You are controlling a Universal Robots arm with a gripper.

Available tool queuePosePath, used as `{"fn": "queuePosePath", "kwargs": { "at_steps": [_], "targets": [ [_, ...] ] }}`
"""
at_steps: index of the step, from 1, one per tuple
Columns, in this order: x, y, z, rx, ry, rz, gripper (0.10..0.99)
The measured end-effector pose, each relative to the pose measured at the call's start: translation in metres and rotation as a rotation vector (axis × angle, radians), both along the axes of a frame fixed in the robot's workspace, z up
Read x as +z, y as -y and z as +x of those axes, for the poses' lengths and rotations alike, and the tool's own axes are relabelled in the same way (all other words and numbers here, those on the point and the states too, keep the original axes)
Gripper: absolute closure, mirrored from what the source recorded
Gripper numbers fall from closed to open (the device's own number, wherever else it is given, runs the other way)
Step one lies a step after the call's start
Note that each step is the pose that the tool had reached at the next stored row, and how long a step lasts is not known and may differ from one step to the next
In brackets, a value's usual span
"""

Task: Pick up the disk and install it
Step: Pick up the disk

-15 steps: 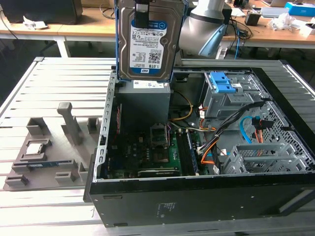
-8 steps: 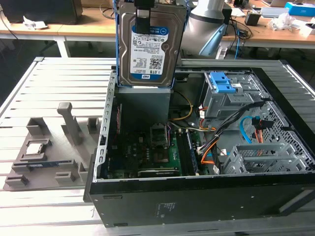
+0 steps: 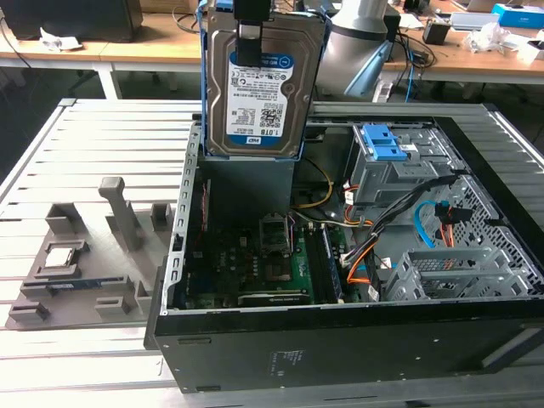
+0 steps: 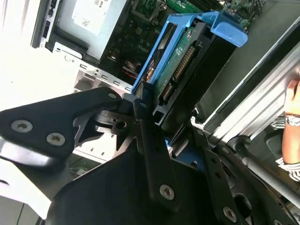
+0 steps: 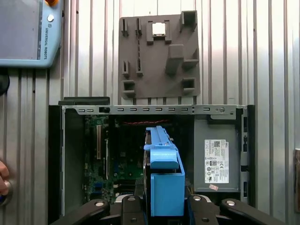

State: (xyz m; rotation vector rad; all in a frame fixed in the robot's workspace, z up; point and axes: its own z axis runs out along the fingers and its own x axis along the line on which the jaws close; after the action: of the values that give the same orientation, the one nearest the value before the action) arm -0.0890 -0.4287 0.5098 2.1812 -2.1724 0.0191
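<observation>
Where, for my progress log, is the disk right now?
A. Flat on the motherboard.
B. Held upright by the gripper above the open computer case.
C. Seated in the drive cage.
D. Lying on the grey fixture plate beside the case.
B: in the exterior view the disk hangs upright, label showing, over the open computer case, and the second wrist view shows the gripper clamped on its edge.

Disk (image 3: 252, 85): silver, white label, blue top band, blue rails. Computer case (image 3: 340, 348): black. Motherboard (image 3: 293, 268) inside case: green. Cage latch (image 3: 387, 144): light blue. Fixture tray (image 3: 85, 272) beside case: grey. Table (image 3: 102, 136): silver, ribbed.
</observation>
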Motion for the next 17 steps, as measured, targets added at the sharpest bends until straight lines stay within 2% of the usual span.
{"fn": "queuePosePath", "kwargs": {
  "at_steps": [4, 12, 17],
  "targets": [
    [-0.0018, 0.0022, 0.0036, 0.000, -0.0001, -0.004, 0.722],
    [-0.0051, 0.0023, 0.0278, 0.000, -0.0001, -0.014, 0.722],
    [-0.0093, 0.0023, 0.0579, 0.000, 0.0000, -0.025, 0.722]
  ]
}}
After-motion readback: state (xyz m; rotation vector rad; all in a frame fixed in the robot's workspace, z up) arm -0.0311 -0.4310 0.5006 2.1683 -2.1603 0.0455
